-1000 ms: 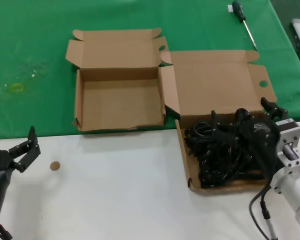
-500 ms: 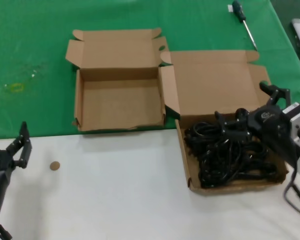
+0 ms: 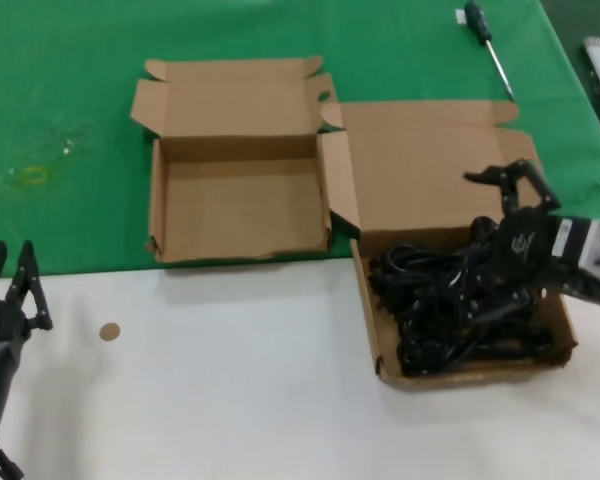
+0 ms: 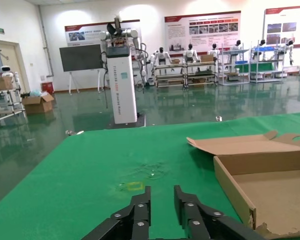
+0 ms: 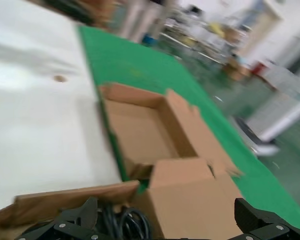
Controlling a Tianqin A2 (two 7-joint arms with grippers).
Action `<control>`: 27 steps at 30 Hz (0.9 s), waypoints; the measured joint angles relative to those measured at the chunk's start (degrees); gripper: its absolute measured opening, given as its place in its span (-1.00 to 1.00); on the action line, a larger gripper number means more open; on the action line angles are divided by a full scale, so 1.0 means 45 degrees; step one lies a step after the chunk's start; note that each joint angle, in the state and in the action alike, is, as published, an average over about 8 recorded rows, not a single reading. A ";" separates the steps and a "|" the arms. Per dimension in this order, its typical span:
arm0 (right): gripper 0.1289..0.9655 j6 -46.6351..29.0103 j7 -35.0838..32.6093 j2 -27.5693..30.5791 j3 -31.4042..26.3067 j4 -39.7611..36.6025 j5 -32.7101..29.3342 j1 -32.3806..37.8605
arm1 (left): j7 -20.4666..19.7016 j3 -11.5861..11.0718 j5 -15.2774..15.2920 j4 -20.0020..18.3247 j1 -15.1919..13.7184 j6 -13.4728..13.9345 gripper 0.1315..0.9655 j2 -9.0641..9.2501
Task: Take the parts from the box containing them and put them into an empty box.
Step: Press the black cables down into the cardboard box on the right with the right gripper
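Cords lie in a tangled black heap inside the straight-walled box at your right, and none has been lifted out, so you are at the very first pick. Your right gripper sits at the far right corner of that box, its fingers spread wide and empty, one tip over the lid and the other over the loops. The right wrist view agrees: two dark fingertips well apart, with cord loops between and below them.

The right arm reaches in from the right edge, its forearm lying low across the box's right side and the wrist cocked so the fingers point left and somewhat down.

For the next move, I judge you must tip the wrist down and bring the fingers over one bundle, close on a thick part of its loops, then lift slowly. The cords look interlaced, so a neighbour may well drag up with it.

Your target, the empty box with the ragged front wall, stands to the left, its side flap touching the full box's lid.

Your left gripper hangs at the table's left edge, well apart from both boxes, fingers nearly together and holding nothing. A screwdriver lies on the green cloth beyond.
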 joint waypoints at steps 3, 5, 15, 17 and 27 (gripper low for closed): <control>1.00 -0.1549 -0.0993 0.0180 -0.0170 -0.0326 0.0004 0.0795 | 0.0000 0.0000 0.0000 0.0000 0.0000 0.0000 -0.62 0.0000; 1.00 -0.2574 -0.1646 0.0237 -0.0325 -0.0604 0.0000 0.1363 | 0.0000 0.0000 0.0000 0.0000 0.0000 0.0000 -0.68 0.0000; 1.00 -0.6094 -0.4509 -0.0160 -0.1319 -0.2462 -0.0892 0.4026 | 0.0000 0.0000 0.0000 0.0000 0.0000 0.0000 -0.90 0.0000; 1.00 -0.6376 -0.5016 -0.0310 -0.1503 -0.2895 -0.1222 0.4459 | 0.0000 0.0000 0.0000 0.0000 0.0000 0.0000 -0.92 0.0000; 1.00 -0.6762 -0.7050 -0.0952 -0.2040 -0.4672 -0.2523 0.5787 | 0.0000 0.0000 0.0003 0.0000 0.0000 0.0000 -0.95 0.0000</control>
